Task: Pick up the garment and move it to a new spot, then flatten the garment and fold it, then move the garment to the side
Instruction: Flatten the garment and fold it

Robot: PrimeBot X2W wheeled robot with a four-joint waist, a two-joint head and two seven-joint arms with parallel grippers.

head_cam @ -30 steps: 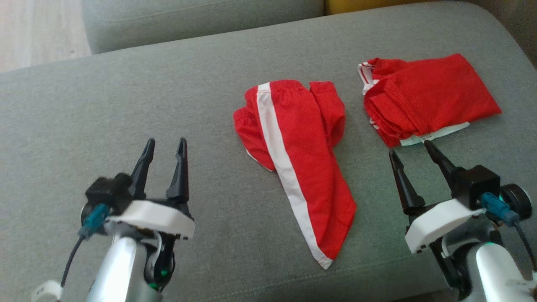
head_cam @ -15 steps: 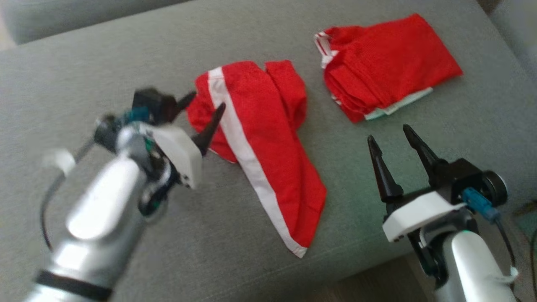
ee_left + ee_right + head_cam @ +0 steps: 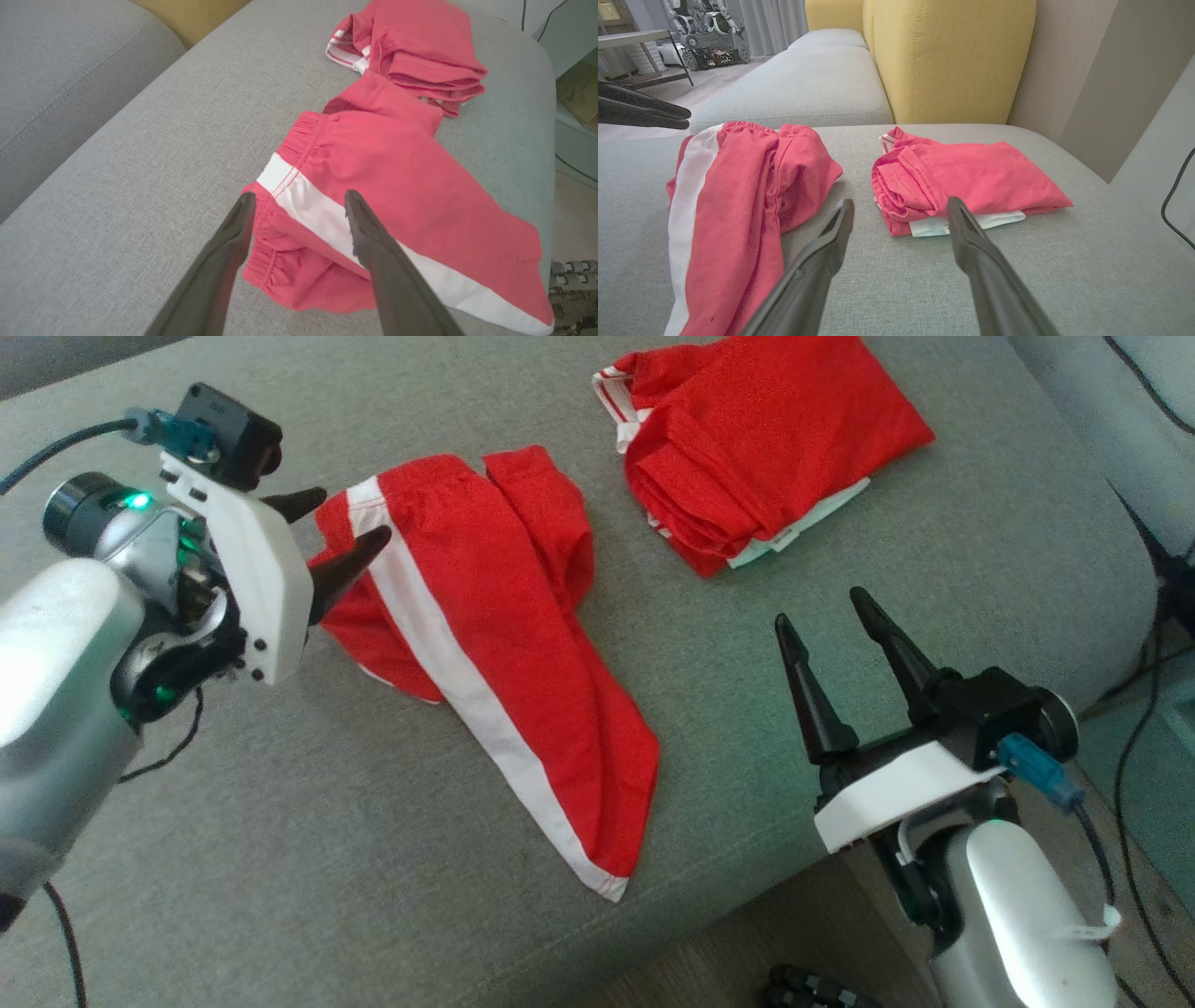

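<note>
While your left gripper hangs spread, empty, at the shorts waistband edge, right gripper gapes empty by the cushion front edge; open cushion lies left.

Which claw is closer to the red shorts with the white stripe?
Left. The left claw is open right over the waistband of the striped shorts. The right claw hovers open off their other side, apart from them, nearer the folded red garment.
</note>
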